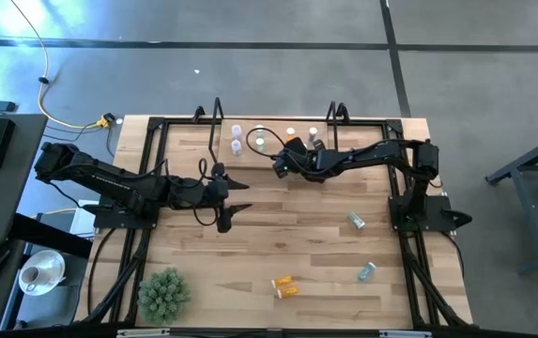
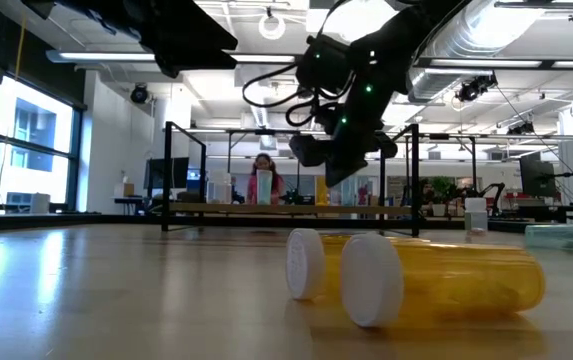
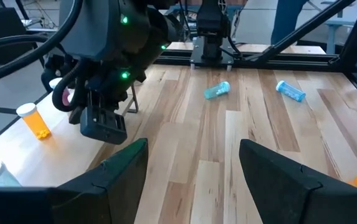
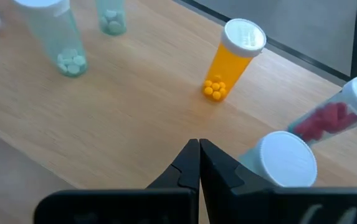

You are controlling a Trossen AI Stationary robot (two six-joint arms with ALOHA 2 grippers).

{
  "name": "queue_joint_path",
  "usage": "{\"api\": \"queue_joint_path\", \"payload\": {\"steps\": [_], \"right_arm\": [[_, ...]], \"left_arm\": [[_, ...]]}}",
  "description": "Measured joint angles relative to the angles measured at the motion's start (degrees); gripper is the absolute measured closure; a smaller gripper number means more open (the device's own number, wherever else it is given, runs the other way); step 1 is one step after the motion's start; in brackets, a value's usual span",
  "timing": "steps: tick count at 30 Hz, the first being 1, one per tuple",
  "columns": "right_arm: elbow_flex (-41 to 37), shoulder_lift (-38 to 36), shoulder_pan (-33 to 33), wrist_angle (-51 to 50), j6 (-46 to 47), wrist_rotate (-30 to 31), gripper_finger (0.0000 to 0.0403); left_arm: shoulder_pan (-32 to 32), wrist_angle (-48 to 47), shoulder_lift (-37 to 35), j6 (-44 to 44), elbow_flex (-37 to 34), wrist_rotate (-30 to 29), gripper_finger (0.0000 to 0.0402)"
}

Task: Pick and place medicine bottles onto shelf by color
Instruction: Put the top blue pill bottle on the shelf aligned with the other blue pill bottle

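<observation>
**A:** On the tabletop [image 1: 287, 235], biggest thing first: shelf [image 1: 182, 139] along the far edge, with several bottles standing on it.

**B:** Over the middle of that shelf, right gripper [image 1: 280, 161]. Pinched fully together, nothing between the tips. Upright orange bottle [image 4: 234, 59] just ahead of it on the board.

**A:** At mid-table, left gripper [image 1: 238, 197]. Partly open, empty, aimed across toward the right side.

**B:** And lying loose on the wood?

**A:** Four down flat. Nearer teal bottle [image 1: 356, 221] right of centre, ahead of the left gripper and well apart from it. Second teal bottle [image 1: 367, 272] closer to the front edge. Orange pair [image 1: 285, 286] near the front edge, centre, side by side and touching.

**B:** Axis on that nearer teal bottle?

**A:** Slanted across the left gripper's line of sight, so probably a wrist turn needed to straddle the body.

**B:** Nearer arm?

**A:** Close call. Roughly as far from either gripper. Left already partly open and pointed that way, right shut up at the shelf. Leaning left.
</observation>
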Motion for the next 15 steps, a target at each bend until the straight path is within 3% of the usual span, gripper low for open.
{"api": "queue_joint_path", "payload": {"steps": [15], "right_arm": [[0.0, 0.0, -0.58, -4.43, 2.86, 2.46, 0.0403]], "left_arm": [[0.0, 0.0, 0.0, 0.0, 0.0, -0.06, 0.0161]]}}
